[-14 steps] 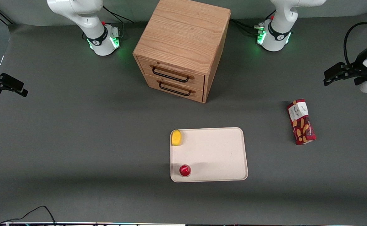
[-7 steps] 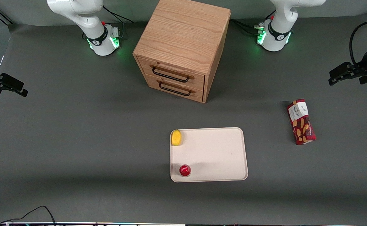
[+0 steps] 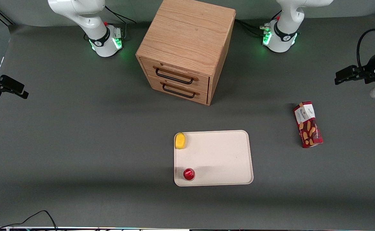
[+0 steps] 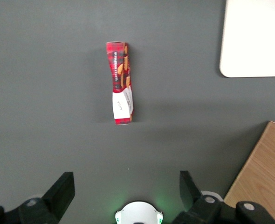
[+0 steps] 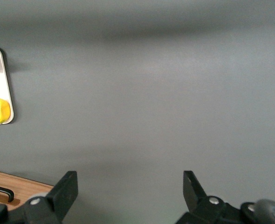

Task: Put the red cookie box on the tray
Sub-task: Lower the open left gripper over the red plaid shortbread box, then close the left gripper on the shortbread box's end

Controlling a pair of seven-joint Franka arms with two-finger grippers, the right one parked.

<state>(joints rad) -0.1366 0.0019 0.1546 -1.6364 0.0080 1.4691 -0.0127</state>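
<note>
The red cookie box (image 3: 307, 124) lies flat on the grey table toward the working arm's end, its white label end farther from the front camera. It also shows in the left wrist view (image 4: 120, 83). The cream-white tray (image 3: 226, 157) lies mid-table, nearer the front camera than the cabinet; one corner shows in the left wrist view (image 4: 254, 42). My left gripper (image 3: 340, 78) hangs above the table, farther from the front camera than the box and apart from it. It is open and empty, with fingers wide apart (image 4: 125, 179).
A yellow lemon (image 3: 180, 140) and a small round red cup (image 3: 189, 174) sit on the tray at its edge toward the parked arm. A wooden two-drawer cabinet (image 3: 184, 51) stands farther from the front camera than the tray.
My left gripper has shifted slightly above the table near the working arm's end. The box and the tray have not moved.
</note>
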